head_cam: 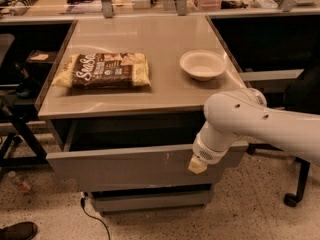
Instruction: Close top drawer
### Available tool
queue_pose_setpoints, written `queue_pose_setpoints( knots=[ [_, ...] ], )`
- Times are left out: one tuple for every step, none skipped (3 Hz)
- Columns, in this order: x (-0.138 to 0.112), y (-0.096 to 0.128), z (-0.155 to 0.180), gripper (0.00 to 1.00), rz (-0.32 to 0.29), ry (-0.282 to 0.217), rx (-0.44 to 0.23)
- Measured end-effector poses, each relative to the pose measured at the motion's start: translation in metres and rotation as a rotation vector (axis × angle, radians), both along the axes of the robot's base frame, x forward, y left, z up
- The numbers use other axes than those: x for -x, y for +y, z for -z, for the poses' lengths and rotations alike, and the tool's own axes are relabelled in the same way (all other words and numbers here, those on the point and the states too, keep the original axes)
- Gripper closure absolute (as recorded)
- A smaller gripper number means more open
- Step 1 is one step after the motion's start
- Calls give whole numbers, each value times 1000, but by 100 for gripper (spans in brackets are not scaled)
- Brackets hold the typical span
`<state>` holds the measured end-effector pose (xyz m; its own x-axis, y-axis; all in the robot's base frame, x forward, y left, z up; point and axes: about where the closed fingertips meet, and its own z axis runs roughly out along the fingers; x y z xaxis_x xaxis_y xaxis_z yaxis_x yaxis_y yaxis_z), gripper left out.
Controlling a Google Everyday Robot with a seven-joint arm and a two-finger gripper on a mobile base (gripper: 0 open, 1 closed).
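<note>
Gripper (197, 165) at top drawer (125, 167)

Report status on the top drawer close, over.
Gripper at top drawer front, right end. Top drawer pulled out, not shut. Chip bag and bowl up on the tabletop, out of its path.
</note>
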<state>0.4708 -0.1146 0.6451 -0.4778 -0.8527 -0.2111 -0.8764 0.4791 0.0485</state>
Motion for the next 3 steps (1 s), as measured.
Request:
queue_pose_setpoints(
  knots=[
    [0, 0, 0, 82, 0, 0, 0],
    [0, 0, 0, 57, 0, 0, 0],
    [0, 0, 0, 34, 0, 0, 0]
  ],
)
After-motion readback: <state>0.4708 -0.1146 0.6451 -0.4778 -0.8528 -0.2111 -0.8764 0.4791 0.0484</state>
